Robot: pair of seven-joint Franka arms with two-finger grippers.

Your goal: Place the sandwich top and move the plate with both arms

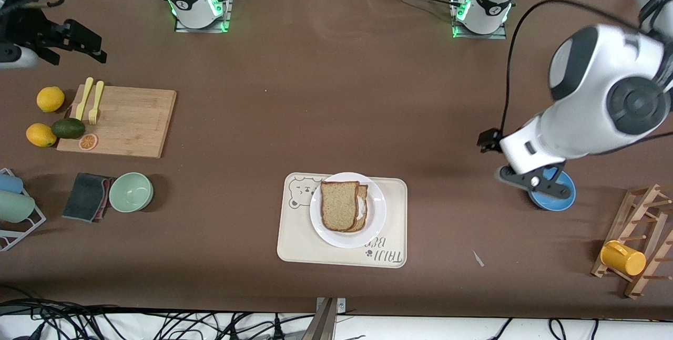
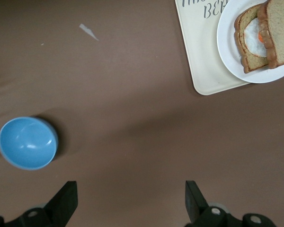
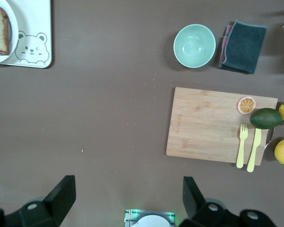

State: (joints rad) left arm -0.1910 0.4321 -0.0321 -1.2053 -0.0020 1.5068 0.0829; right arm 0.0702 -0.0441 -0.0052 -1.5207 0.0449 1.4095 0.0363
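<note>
The sandwich top (image 1: 339,205), a plain brown slice, lies on the egg-bearing slice (image 1: 363,207), shifted a little so the egg shows at one edge. Both rest on the white plate (image 1: 319,223), which sits on the cream bear-printed tray (image 1: 294,245). My left gripper (image 2: 130,185) is open and empty, up over bare table beside the blue bowl (image 2: 27,143); its hand (image 1: 526,151) shows in the front view. The sandwich (image 2: 279,28) and plate (image 2: 227,52) show there too. My right gripper (image 1: 79,45) is open and empty (image 3: 128,182), high over the table's right-arm end.
A wooden cutting board (image 1: 131,119) with a yellow fork and knife, two lemons and an avocado lies at the right arm's end. A green bowl (image 1: 131,192) and dark cloth (image 1: 87,196) sit nearer the camera. A wooden mug rack (image 1: 639,235) holds a yellow mug (image 1: 623,257).
</note>
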